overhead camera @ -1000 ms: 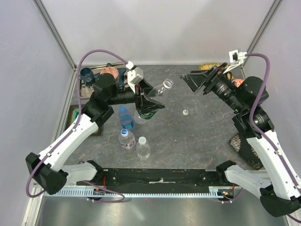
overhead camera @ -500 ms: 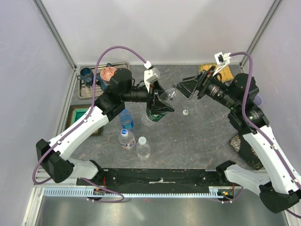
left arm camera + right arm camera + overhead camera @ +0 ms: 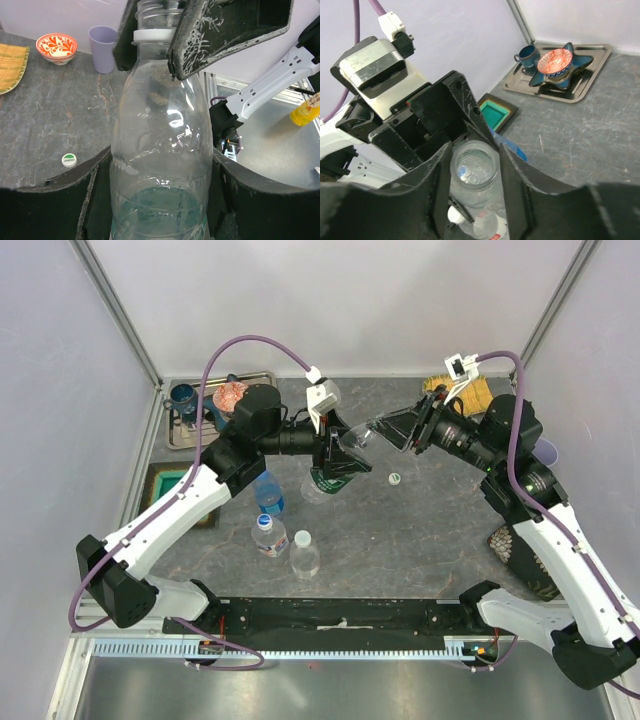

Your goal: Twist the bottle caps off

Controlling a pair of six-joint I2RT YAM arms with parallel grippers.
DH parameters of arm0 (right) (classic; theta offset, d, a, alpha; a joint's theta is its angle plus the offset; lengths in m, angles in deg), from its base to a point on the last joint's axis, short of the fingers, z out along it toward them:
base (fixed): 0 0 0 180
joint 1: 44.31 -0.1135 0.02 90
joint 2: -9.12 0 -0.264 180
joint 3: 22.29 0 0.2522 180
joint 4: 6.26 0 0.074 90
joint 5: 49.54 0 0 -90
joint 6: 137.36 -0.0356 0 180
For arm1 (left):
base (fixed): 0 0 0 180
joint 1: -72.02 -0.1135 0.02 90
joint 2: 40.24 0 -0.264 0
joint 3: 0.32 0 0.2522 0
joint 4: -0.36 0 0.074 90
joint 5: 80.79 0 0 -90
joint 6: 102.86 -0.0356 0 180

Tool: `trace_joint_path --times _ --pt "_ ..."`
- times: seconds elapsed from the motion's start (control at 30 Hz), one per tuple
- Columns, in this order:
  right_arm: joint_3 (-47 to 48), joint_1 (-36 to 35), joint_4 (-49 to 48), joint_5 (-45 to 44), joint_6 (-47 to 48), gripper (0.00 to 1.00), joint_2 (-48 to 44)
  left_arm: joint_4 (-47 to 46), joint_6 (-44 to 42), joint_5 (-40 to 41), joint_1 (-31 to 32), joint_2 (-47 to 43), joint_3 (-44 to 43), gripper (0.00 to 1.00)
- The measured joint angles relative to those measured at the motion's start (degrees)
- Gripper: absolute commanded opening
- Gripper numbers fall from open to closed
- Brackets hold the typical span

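Observation:
A greenish bottle (image 3: 160, 150) hangs tilted above the table, its body clamped in my left gripper (image 3: 160, 200) (image 3: 335, 455). My right gripper (image 3: 474, 170) (image 3: 375, 430) is shut on this bottle's neck, one finger (image 3: 225, 30) on each side just above the white collar ring. From the right wrist the mouth (image 3: 474, 167) looks open, with no cap on it. A white-green cap (image 3: 395, 478) (image 3: 69, 159) lies loose on the table. Three more bottles stand near the front: a blue one (image 3: 267, 490), a labelled clear one (image 3: 268, 532) and a plain clear one (image 3: 304, 555).
A metal tray (image 3: 185, 435) (image 3: 590, 70) with a blue cup and a star dish sits back left, a green box (image 3: 170, 485) beside it. A lilac cup (image 3: 102, 48), a red-white bowl (image 3: 56, 47) and a straw mat (image 3: 10, 65) are at the right.
Both arms came together over the table's middle, bringing the bottle's top to the right gripper. The right jaws, wide apart earlier, have now closed on the neck.

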Motion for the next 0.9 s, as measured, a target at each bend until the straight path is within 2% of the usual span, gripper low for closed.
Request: trace_joint_path --times 0.07,0.1,0.13,0.2,0.37,0.5,0.67,0.9 --pt "0.0 -0.2 -0.1 0.3 -0.2 0.28 0.0 0.5 -0.1 0.7 0.0 0.0 0.0 0.35" --pt "0.0 -0.2 0.0 0.4 -0.2 0.19 0.1 0.7 -0.2 0.9 0.0 0.0 0.0 0.56" --pt "0.0 -0.2 -0.1 0.5 0.0 0.13 0.1 0.7 -0.2 1.2 0.0 0.0 0.0 0.97" --pt "0.0 -0.2 -0.2 0.7 -0.2 0.0 0.3 0.8 -0.6 1.7 0.0 0.0 0.0 0.99" --pt "0.1 -0.2 0.4 -0.3 -0.1 0.0 0.9 1.4 -1.2 6.0 0.0 -0.4 -0.2 1.0" --pt "2.1 -0.3 2.2 -5.6 0.0 0.0 2.4 4.8 -1.9 12.2 0.0 -1.8 -1.1 1.0" --pt "9.7 -0.3 5.6 -21.4 0.8 0.0 8.2 8.8 -2.7 23.8 0.0 -7.1 -2.4 1.0" --pt "17.1 -0.3 3.3 -53.6 6.0 0.0 24.0 9.4 -2.8 36.9 0.0 -22.4 1.7 1.0"
